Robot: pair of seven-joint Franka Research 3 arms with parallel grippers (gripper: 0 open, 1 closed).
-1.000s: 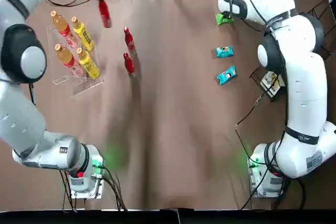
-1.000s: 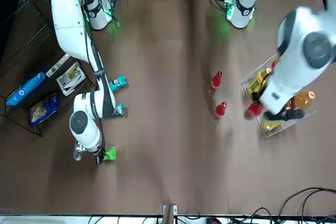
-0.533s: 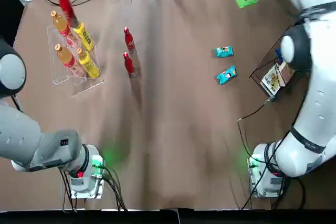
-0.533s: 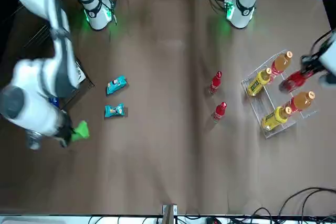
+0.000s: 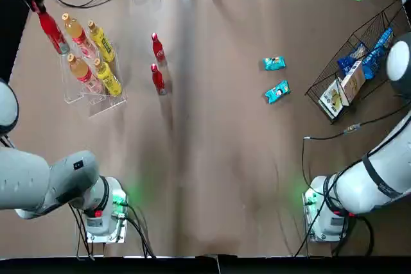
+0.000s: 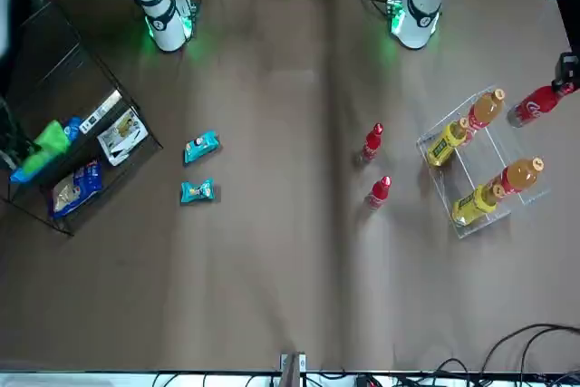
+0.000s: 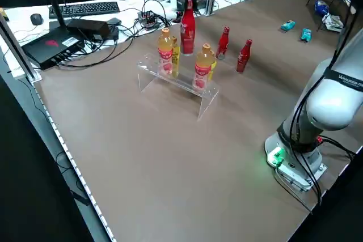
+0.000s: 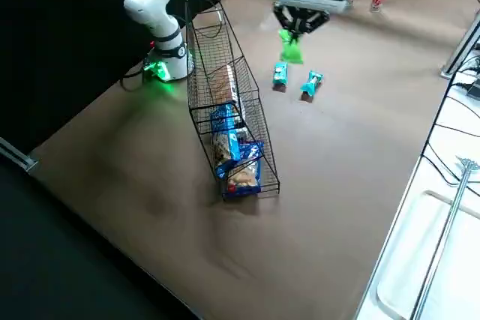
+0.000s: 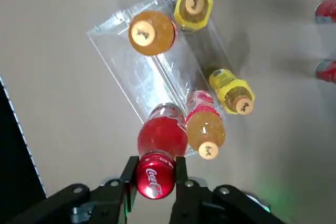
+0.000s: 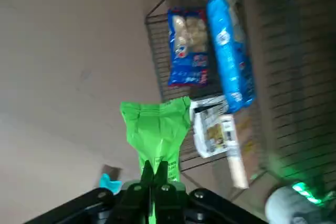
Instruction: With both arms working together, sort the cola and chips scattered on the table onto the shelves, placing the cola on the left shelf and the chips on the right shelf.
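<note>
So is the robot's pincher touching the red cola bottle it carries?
Touching. In the left wrist view, the left gripper has both fingers pressed against the red cap of the cola bottle, one on each side, with no gap.

The brown counter (image 5: 212,158) carries a clear rack (image 5: 90,97) near its far left corner and a black wire basket (image 5: 350,68) at its right edge. Two red cola bottles (image 5: 157,79) stand upright just right of the rack. Two teal chip packets (image 5: 277,91) lie near the basket, and both arm bases (image 5: 103,213) sit at the near edge.
</note>
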